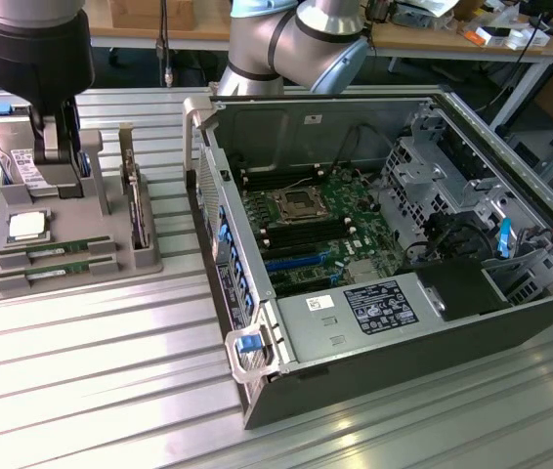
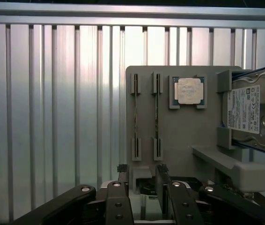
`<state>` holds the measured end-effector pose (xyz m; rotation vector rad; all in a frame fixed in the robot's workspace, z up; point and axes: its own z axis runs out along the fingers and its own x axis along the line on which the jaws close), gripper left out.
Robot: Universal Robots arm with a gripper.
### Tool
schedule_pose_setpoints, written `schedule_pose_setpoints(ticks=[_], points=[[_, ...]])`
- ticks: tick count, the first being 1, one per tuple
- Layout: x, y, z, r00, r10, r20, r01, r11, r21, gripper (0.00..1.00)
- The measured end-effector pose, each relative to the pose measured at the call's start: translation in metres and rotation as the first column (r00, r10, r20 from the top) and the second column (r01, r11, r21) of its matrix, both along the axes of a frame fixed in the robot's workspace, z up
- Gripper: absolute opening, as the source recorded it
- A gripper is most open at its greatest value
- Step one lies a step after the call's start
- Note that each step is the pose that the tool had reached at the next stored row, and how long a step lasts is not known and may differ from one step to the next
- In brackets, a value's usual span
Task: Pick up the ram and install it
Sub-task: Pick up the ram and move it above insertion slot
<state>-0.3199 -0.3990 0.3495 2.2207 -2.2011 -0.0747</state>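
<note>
Two ram sticks (image 1: 59,249) (image 2: 136,117) sit side by side in the gray tray (image 1: 110,259) (image 2: 184,136). Their long sides run across the exterior view. The jaws hang open and empty above the tray.

The table (image 1: 91,371) is ribbed bare metal with a dull sheen. The tray (image 1: 110,256) looks smooth matt grey plastic. The ram (image 1: 57,250) is green circuit board; the processor (image 1: 25,227) has a silvery metal lid. The gripper (image 2: 142,169) is black, faintly glossy.

Silver arm (image 1: 286,44), blue caps; black pincer (image 2: 142,169), silver screws.
</note>
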Motion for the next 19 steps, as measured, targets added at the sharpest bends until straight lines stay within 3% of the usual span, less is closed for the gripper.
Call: schedule_pose_setpoints(ticks=[19], points=[[0.000, 0.0000, -0.0107, 1.0000, 0.000, -0.0001, 0.000, 1.0000, 0.0000, 0.36]])
